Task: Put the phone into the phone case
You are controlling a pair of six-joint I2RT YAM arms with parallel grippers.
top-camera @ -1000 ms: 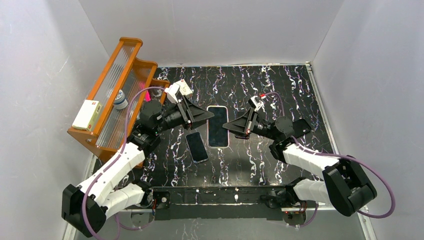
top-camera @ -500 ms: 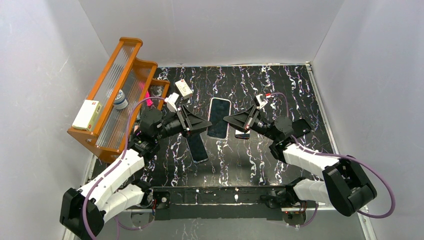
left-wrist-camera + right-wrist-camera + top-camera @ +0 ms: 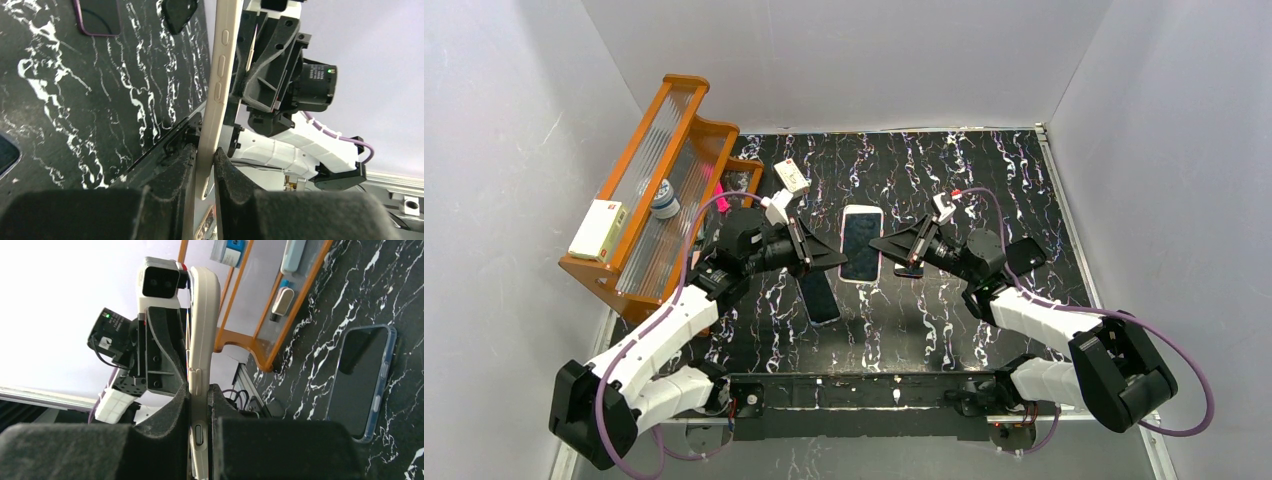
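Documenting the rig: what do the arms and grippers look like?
The left arm and right arm have white shells with black joints. A purple cable loops along each. Jaws are black and wedge-shaped, with a white wrist camera behind.

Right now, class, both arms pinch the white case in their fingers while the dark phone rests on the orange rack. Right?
No: the dark phone lies on the black table, not the orange rack, as the top external view shows. Both pairs of fingers do pinch the white case.
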